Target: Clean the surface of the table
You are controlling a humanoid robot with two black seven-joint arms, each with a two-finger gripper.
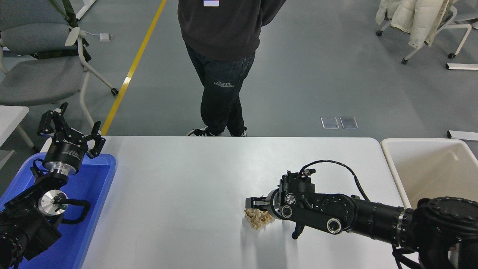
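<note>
The right gripper [255, 204] sits right over a crumpled paper wad [257, 218] on the table [179, 186], fingers hidden so I cannot tell their state; the wad looks light, soft, best pinched across its middle.

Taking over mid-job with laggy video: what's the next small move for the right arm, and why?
Probably lower the right gripper a little and close on the crumpled tan scrap. It hovers at the scrap's far edge, and the scrap is the only litter on the table surface; the beige bin waits at right.
</note>
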